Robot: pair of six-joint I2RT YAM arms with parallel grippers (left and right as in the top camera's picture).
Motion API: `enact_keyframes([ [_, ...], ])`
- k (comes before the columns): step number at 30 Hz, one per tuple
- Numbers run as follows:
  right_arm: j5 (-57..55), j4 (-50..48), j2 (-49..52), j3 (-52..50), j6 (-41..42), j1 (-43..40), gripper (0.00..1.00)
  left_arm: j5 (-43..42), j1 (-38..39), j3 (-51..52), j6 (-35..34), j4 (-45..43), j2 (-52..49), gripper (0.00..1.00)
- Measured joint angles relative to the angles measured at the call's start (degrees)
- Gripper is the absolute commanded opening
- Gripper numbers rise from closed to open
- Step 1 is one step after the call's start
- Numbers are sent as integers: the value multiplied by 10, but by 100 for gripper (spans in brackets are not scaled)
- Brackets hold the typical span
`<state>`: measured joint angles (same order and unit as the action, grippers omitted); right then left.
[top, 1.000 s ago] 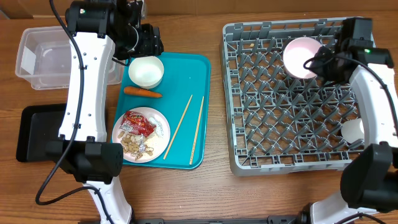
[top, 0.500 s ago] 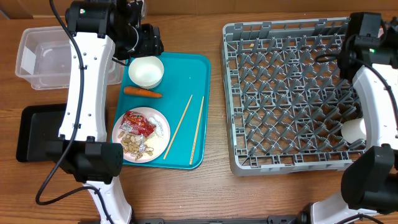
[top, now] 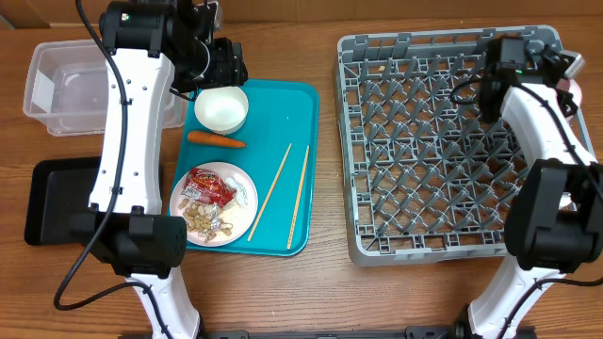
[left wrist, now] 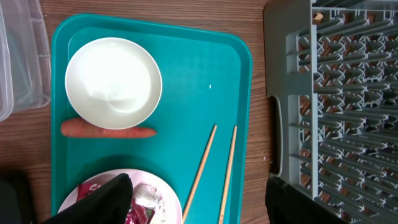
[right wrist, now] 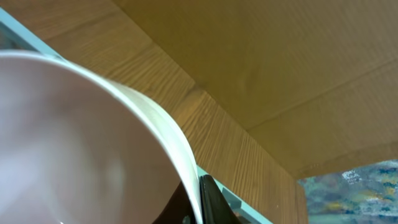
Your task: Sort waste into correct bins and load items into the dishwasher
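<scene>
The right gripper sits at the upper right of the overhead view, by the top right corner of the grey dish rack. It is pinching the rim of the held pink bowl, of which only a pale sliver shows past the arm. In the right wrist view the held pink bowl fills the left half of the frame. Its rim curves down to the bottom centre, where one dark finger presses against the outside (the finger on the inner side is hidden).

The left gripper hangs at the upper left of the overhead view, just above the top edge of the teal tray. Its fingers are spread wide and hold nothing. In the left wrist view the two dark fingertips show at the bottom edge, well apart from each other. The free white bowl lies in the upper left of that frame, apart from both fingertips. The carrot lies just below it, touching its edge. The chopsticks slant between the fingertips at lower centre.

In the overhead view the free white bowl is in the tray's top left corner. The carrot is under it. The plate, with the red snack wrapper and peanuts, is at the tray's lower left. The clear tub and the black tray stand at the far left.
</scene>
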<state>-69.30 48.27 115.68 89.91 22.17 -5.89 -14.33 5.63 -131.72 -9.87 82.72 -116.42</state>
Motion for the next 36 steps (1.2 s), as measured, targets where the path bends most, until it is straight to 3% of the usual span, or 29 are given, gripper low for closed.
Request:
enact_keyframes([
  [4,15,32,0,0,1,30,17,0,0,0,0,0,0,71],
  [21,129,129,0,0,14,58,23,0,0,0,0,-1,0,71],
  [25,180,172,0,0,19,77,35,0,0,0,0,-3,0,71],
  [26,191,179,0,0,20,85,47,0,0,0,0,-4,0,71],
  [28,205,188,0,0,21,101,58,0,0,0,0,-4,0,71],
  [34,250,191,-17,0,26,133,65,0,0,0,0,-4,0,72],
  [36,271,194,-42,0,26,131,71,0,0,0,0,-4,0,72],
])
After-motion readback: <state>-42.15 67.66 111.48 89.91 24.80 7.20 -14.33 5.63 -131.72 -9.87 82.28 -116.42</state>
